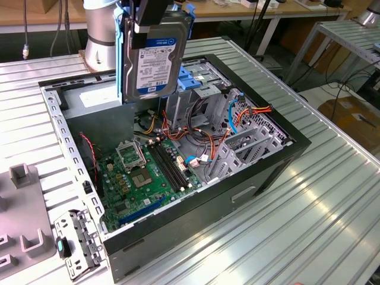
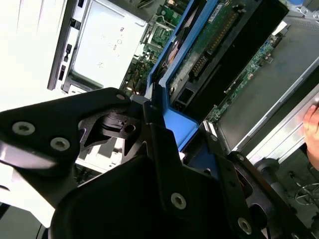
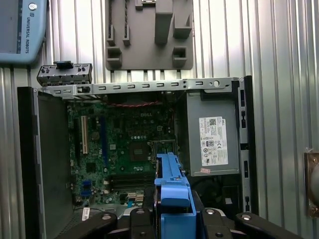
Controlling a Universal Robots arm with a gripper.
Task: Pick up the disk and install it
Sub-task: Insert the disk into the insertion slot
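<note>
tool (image 1: 147,29) clamped on the disk (image 1: 155,56), disk with blue rails held upright at upper centre of the exterior view, clear above the open computer case (image 1: 261,178), green motherboard (image 1: 145,178) lying inside, ribbed metal surface (image 1: 332,202) underneath

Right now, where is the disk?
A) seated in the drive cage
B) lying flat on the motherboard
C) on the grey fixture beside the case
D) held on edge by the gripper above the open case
D: in the exterior view the disk hangs on edge in the gripper, above the computer case and clear of its motherboard.
</note>
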